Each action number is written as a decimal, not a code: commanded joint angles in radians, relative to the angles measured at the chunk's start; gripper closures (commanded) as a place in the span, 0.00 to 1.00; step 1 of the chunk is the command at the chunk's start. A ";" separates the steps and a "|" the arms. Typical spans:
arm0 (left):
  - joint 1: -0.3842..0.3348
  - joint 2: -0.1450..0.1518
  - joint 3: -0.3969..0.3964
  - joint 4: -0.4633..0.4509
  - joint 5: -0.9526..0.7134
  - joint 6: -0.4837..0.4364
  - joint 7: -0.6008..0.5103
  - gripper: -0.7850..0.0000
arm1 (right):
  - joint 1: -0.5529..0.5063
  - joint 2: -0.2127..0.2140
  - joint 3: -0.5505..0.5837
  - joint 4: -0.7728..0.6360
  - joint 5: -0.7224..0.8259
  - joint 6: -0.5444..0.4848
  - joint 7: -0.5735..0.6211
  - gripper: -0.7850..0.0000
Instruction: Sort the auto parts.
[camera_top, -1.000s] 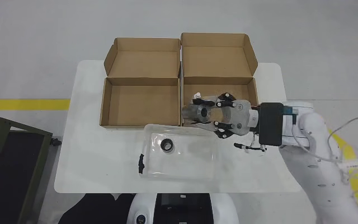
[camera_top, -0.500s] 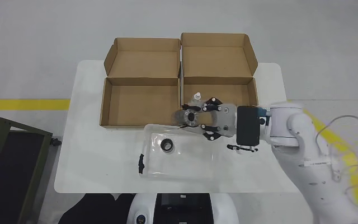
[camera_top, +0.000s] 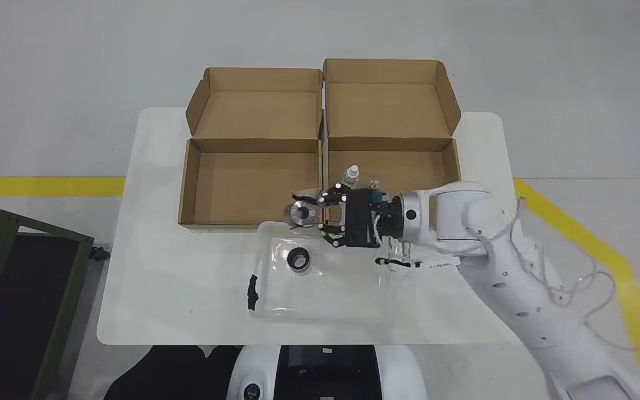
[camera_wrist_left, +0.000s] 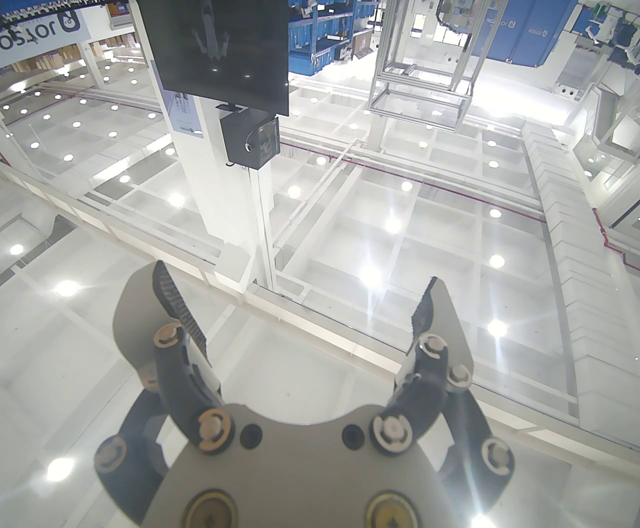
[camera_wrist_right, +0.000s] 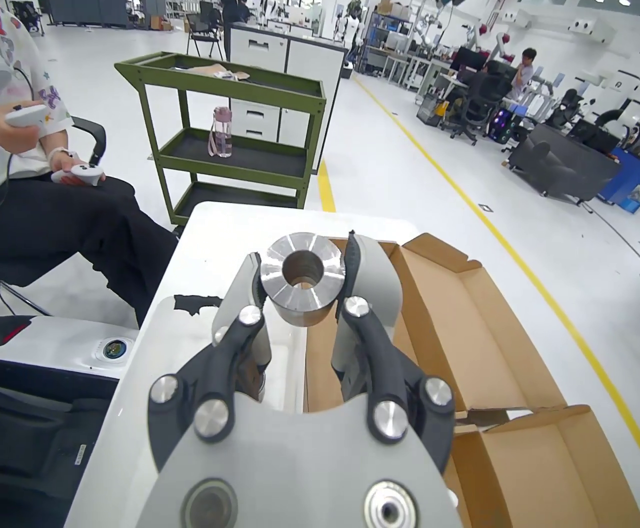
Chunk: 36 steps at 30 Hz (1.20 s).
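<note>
Metal bush (camera_wrist_right: 300, 295), bored through, is clamped between the fingers (camera_wrist_right: 370, 285) of the right gripper (camera_wrist_right: 303, 257) and held above the near right corner of the left box (camera_top: 240, 185), close to the right box (camera_top: 425, 170). Left gripper (camera_wrist_left: 296, 285) points at the ceiling, its fingers apart with nothing between them. Clear tray (camera_top: 340, 290) lies on the table (camera_top: 150, 250) just in front of the boxes and holds one dark ring (camera_top: 298, 259) (small pale parts (camera_top: 352, 172) lie in the right box).
</note>
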 joint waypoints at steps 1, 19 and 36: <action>0.000 0.000 0.000 0.000 0.000 0.000 0.000 0.00 | 0.010 -0.005 -0.017 0.017 -0.005 0.013 0.012 1.00; 0.000 0.000 0.000 0.000 0.000 0.000 0.000 0.00 | 0.196 -0.098 -0.221 0.188 -0.053 0.174 0.144 1.00; 0.000 0.000 0.000 0.000 0.000 0.000 0.000 0.00 | 0.342 -0.234 -0.396 0.496 0.004 0.235 0.118 1.00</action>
